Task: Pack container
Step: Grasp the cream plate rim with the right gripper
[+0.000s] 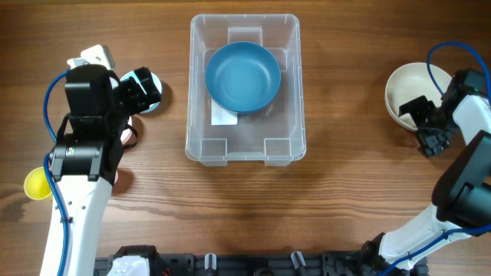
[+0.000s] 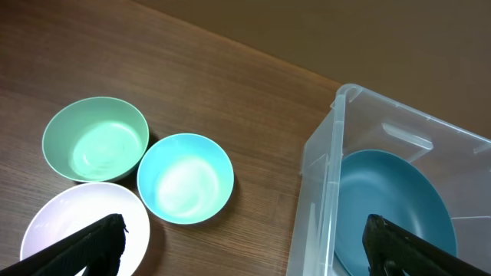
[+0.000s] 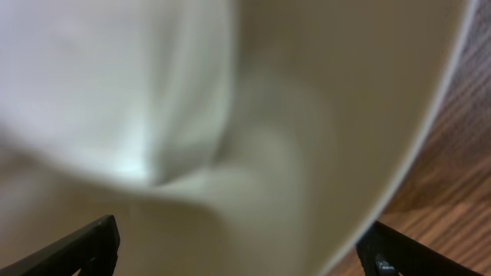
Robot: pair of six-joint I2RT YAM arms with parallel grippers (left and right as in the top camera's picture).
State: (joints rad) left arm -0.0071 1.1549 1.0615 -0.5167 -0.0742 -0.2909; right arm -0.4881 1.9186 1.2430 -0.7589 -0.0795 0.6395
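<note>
The clear plastic container (image 1: 299, 92) stands at the table's top centre, with a dark blue bowl (image 1: 242, 77) inside it. In the left wrist view the container (image 2: 322, 153) is at the right, with the blue bowl (image 2: 391, 207) in it. My left gripper (image 1: 140, 88) is open and empty (image 2: 245, 245), hovering over the table between the bowls on the left and the container's wall. My right gripper (image 1: 427, 123) is open at the near rim of a cream bowl (image 1: 406, 88). That bowl fills the right wrist view (image 3: 253, 115) between the fingers (image 3: 242, 253).
Left of the container lie a green bowl (image 2: 96, 138), a light cyan bowl (image 2: 186, 178) and a white bowl (image 2: 73, 230), mostly hidden under my left arm in the overhead view. A small yellow bowl (image 1: 35, 184) sits at the left edge.
</note>
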